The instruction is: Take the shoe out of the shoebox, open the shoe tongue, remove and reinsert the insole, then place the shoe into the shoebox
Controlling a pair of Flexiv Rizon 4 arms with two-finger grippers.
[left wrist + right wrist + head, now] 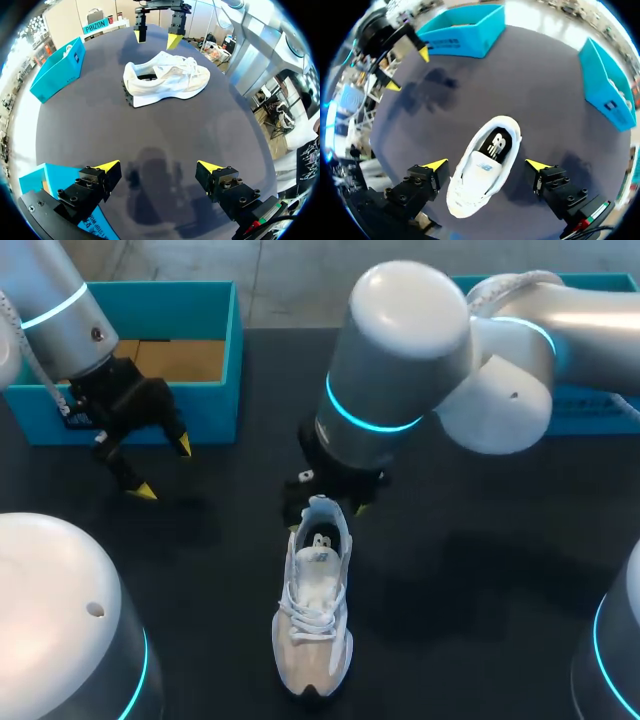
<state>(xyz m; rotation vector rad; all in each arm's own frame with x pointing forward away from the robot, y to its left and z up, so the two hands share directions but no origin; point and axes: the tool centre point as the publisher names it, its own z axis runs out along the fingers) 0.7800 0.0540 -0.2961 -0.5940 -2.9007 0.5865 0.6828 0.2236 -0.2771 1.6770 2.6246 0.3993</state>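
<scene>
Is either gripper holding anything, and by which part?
Nothing is held. The right gripper is open above the heel end of the shoe, not touching it; the left gripper is open and empty.

Bright overhead light throws soft shadows on the dark table [480, 580].

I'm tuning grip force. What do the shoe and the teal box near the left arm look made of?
The shoe looks like soft matte white and beige textile with woven laces; its sole is likely foam or rubber. The shoebox seems cardboard: matte teal outside, plain brown inside, thin flat walls.
</scene>
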